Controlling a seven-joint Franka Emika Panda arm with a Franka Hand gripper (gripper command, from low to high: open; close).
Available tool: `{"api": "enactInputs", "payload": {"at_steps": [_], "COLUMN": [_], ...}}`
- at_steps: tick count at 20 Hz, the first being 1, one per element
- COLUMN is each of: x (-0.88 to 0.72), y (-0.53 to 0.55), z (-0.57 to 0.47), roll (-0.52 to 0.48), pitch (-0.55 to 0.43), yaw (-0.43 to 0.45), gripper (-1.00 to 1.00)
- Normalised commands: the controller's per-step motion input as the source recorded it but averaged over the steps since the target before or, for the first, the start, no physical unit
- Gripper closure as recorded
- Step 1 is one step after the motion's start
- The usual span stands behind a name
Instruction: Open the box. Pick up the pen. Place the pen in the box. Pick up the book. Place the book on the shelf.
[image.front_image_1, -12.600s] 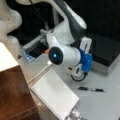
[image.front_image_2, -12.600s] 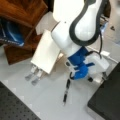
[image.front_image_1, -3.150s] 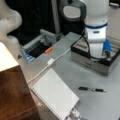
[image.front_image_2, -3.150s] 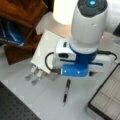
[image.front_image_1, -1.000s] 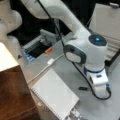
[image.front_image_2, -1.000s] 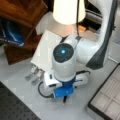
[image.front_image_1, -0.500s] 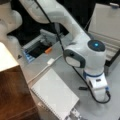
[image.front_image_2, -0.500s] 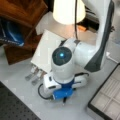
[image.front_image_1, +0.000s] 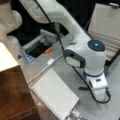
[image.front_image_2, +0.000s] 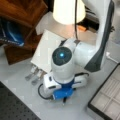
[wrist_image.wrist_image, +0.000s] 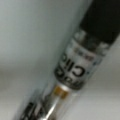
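The end effector (image.front_image_1: 98, 93) is being held low over the counter (image.front_image_1: 62, 72), directly above the pen (image.front_image_1: 83, 88), whose dark end is showing just beside it in a front view. In the wrist view the pen (wrist_image.wrist_image: 75, 67) is filling the frame, lying diagonally. Whether the end effector is clenched or released cannot be told. The box (image.front_image_1: 106, 32) is standing open beyond the pen. The book (image.front_image_1: 53, 93) is lying near the pen, beside the shelf (image.front_image_1: 12, 92).
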Motion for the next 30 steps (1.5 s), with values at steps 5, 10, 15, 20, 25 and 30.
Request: {"api": "enactInputs", "payload": {"at_steps": [5, 10, 15, 20, 25, 30], "x": [-0.08, -0.05, -0.06, -0.11, -0.19, -0.22], "y": [0.07, 0.11, 0.11, 0.13, 0.15, 0.01], "z": [-0.13, -0.18, -0.2, -0.17, 0.0, 0.25], "roll": [0.046, 0.056, 0.061, 0.067, 0.054, -0.044], "pitch": [0.021, 0.012, 0.025, 0.04, 0.094, 0.052], "yaw": [-0.025, -0.028, -0.025, -0.05, -0.118, -0.176], "gripper": [1.0, 1.0, 1.0, 1.0, 1.0, 1.0]}}
